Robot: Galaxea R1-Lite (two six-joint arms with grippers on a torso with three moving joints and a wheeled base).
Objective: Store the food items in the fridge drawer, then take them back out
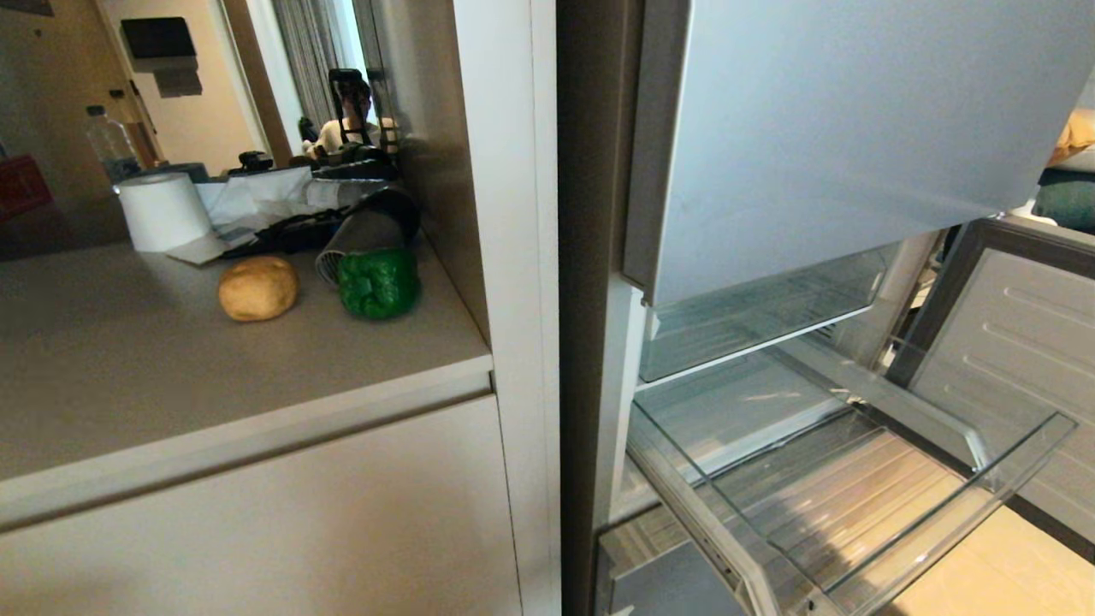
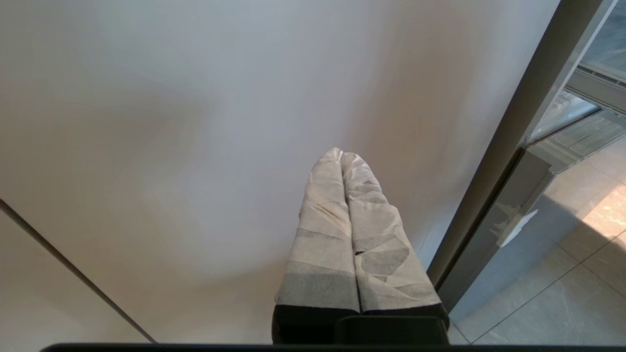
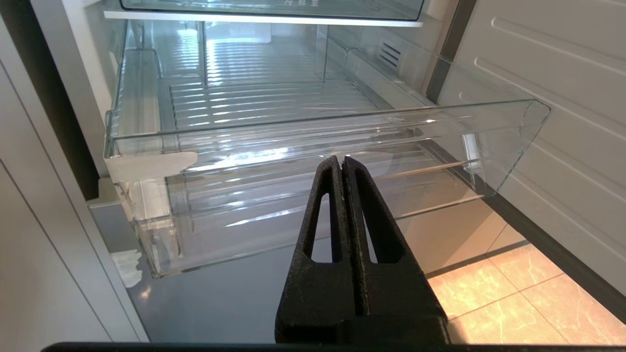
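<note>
The clear plastic fridge drawer (image 3: pixel 313 142) stands pulled out and empty. The tan potato-like lump (image 1: pixel 257 288) and glossy green bell pepper (image 1: pixel 378 282) rest on the grey table (image 1: pixel 171 376), pepper at the lump's 3 o'clock. Both the right pincer (image 3: pixel 341 164) and left pincer (image 2: pixel 341 155) are fully closed, holding nothing. Widen one before approaching the lump from above.

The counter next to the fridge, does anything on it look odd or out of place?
Yes. A grey-black hair dryer lies on its side on the counter among papers, its nozzle right behind the green bell pepper. The potato sits beside the pepper. A hair dryer next to food looks odd.
</note>
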